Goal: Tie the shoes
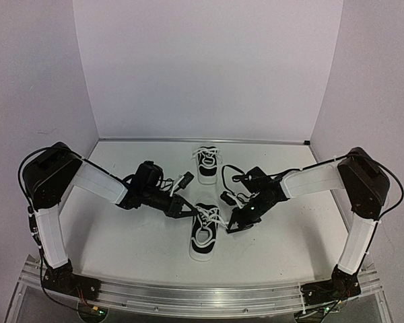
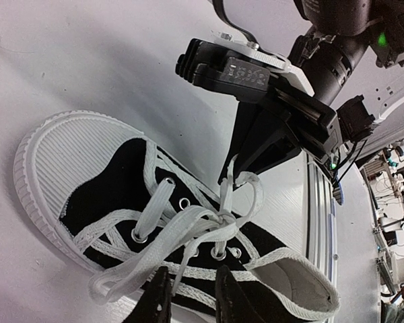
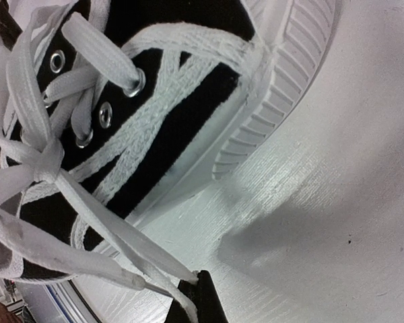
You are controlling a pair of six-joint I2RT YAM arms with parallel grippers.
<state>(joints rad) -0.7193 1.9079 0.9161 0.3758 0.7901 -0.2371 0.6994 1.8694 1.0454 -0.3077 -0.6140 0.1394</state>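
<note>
White worktop [image 1: 121, 239] carries two things; the near sneaker [image 1: 203, 237] sits at centre; the far sneaker [image 1: 207, 165] sits behind it, apart.

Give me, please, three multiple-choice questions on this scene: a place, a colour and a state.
1. Where is the far shoe relative to the near shoe?
A. Nearer the back wall
B. On top of it
C. Inside it
2. What colour are the laces?
A. Black
B. White
C. Red
3. The right gripper is:
A. Wide open
B. Closed on a lace
C. Out of view
A: the top view shows it beyond the near shoe.
B: both wrist views show white laces.
B: its tips meet on a lace loop.
</note>
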